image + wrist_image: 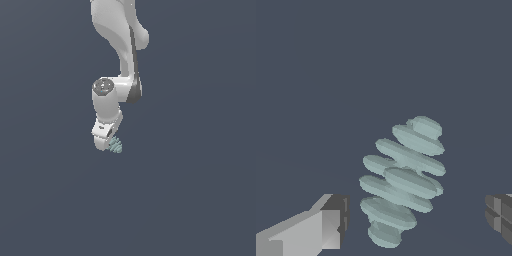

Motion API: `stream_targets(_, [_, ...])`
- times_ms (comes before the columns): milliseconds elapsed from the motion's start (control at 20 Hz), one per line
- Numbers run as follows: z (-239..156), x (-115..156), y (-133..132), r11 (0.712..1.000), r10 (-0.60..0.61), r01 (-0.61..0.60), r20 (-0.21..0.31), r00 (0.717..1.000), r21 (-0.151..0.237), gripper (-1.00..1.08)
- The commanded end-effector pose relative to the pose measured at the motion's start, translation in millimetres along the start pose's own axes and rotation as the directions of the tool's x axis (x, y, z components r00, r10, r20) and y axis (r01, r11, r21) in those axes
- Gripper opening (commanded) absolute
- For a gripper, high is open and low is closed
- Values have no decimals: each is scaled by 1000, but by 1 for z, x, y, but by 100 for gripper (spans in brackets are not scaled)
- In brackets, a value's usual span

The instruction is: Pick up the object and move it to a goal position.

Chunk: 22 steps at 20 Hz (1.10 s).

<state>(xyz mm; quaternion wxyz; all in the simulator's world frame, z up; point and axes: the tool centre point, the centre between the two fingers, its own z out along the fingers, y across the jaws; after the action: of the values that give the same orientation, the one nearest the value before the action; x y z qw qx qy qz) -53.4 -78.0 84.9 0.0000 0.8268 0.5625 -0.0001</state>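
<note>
Object: we log one pale teal ribbed lump (402, 180), lying between the fingertips.
Gripper (416, 220): we note fingers (326, 227) spread wide, clear of the lump's sides.

Object (402, 180): small pale teal-green ribbed lump of stacked rounded discs, tapering towards one end, lying on plain grey ground.
</note>
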Motion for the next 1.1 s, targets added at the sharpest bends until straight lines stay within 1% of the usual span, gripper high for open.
stream_targets(0, [1,0,0,1000,0,0,0,1000,0,100])
stream_targets(200, [12,0,0,1000,-1,1,0,1000,0,100])
stream_targets(550, [43,0,-1,1000,-4,4,0,1000,0,100])
stream_targets(800, [50,0,0,1000,-4,4,0,1000,0,100])
stream_targets(850, [50,0,0,1000,-4,4,0,1000,0,-100])
stream_targets(1050, [50,0,0,1000,-4,4,0,1000,0,-100])
